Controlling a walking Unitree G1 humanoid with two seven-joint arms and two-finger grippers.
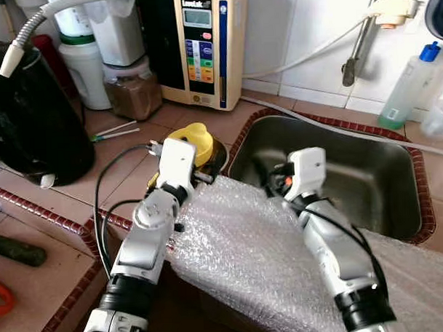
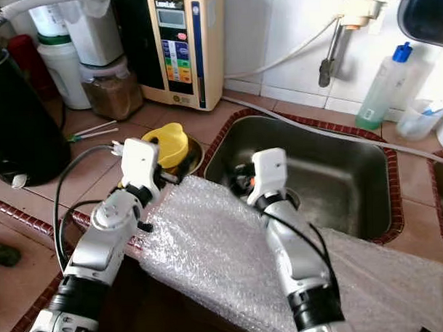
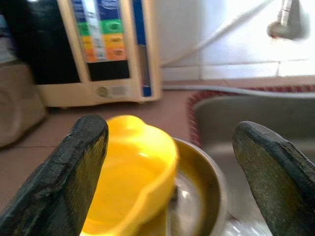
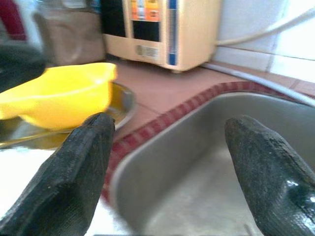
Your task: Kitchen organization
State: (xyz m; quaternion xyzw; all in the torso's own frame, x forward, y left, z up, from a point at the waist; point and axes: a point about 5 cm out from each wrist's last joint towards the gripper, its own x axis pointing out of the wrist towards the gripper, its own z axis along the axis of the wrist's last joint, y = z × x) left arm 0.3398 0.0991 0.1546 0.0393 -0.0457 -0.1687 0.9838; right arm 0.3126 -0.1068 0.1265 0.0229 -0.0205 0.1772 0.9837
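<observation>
Now, left fingers [image 3: 172, 182]: mine, spread apart, holding nothing, just before the yellow plastic bowl [image 3: 130, 172].
Right fingers [image 4: 172, 182]: mine, spread apart too, holding nothing, at the near corner of the stainless steel sink [image 1: 353, 176].
Yellow bowl: sits tilted in a shallow round metal dish [image 3: 206, 191], on the terracotta-tiled table [image 1: 127, 180] just left of the sink.
Bubble wrap sheet [image 1: 246, 260]: under my right arm, over the table's front edge.
Beige water ioniser [image 1: 203, 46]: upright against the white-tiled wall behind.
</observation>
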